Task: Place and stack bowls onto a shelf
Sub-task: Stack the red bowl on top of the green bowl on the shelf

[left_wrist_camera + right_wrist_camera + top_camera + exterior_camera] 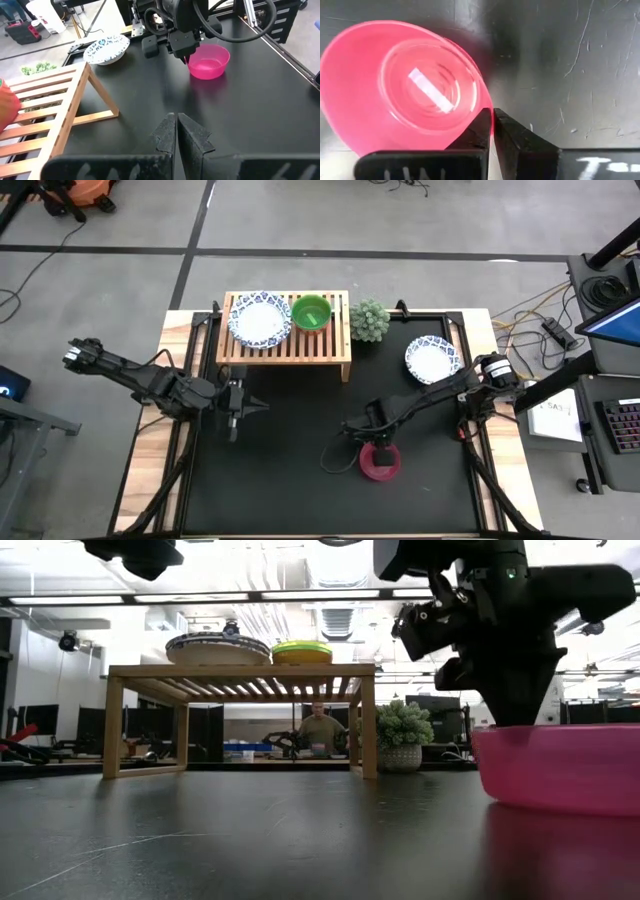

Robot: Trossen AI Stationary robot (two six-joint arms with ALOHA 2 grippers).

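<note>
Right wrist view shows the right claw [492, 131] pinched shut on the near rim of the magenta bowl [405, 85], which sits on the bench [300, 430] well apart from the shelf [285, 345]. So thin an edge-grip could let the bowl tilt or slip when lifted. The left claw [176, 131] waits closed and empty.

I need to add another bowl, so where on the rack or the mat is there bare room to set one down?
The rack is crowded: a patterned bowl and a green bowl fill most of its top, with only a narrow strip of slats along its near edge. The black mat is bare between the left gripper and right gripper, and along its near edge left of the pink bowl.
</note>
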